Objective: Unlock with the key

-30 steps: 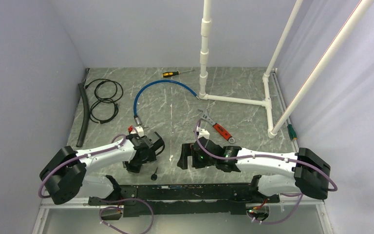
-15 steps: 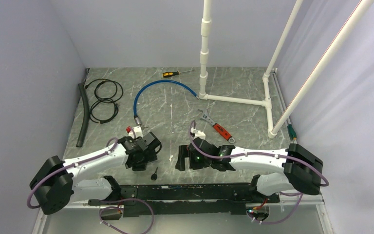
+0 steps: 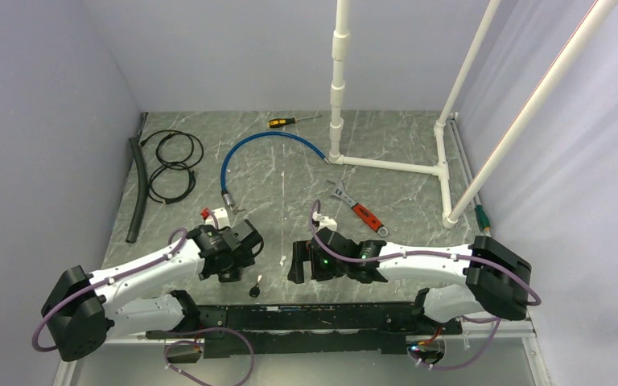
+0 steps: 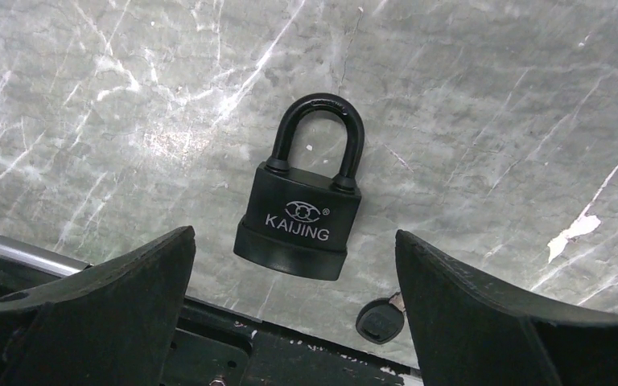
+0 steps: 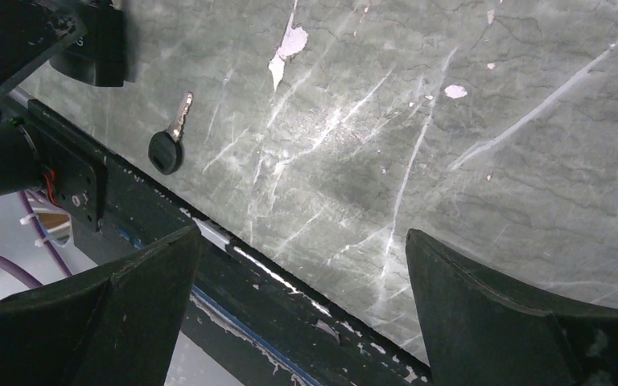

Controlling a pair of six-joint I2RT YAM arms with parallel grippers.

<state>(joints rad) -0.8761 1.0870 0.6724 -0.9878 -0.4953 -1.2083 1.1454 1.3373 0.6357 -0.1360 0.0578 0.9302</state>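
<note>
A black KAIJING padlock point(image 4: 302, 213) lies flat on the marble table, its shackle closed and pointing away. My left gripper point(image 4: 294, 238) is open and hovers just above it, with the lock body between the fingers point(image 4: 121, 297). In the top view the left gripper point(image 3: 229, 259) hides the lock. The black-headed key point(image 4: 381, 319) lies near the table's front edge, just right of the lock; it also shows in the top view point(image 3: 253, 289) and the right wrist view point(image 5: 167, 149). My right gripper point(image 3: 299, 262) is open and empty, to the right of the key, above the table edge point(image 5: 302, 241).
The black mounting rail point(image 3: 306, 310) runs along the near edge, right by the key. Farther back lie a red-handled wrench point(image 3: 362, 213), a blue hose point(image 3: 265, 153), a screwdriver point(image 3: 290, 121), black cables point(image 3: 173, 165), a black tube point(image 3: 135, 189) and a white PVC frame point(image 3: 386, 165).
My left gripper has risen a little over the padlock. My right gripper has moved a little left toward the key. Key and lock have not moved.
</note>
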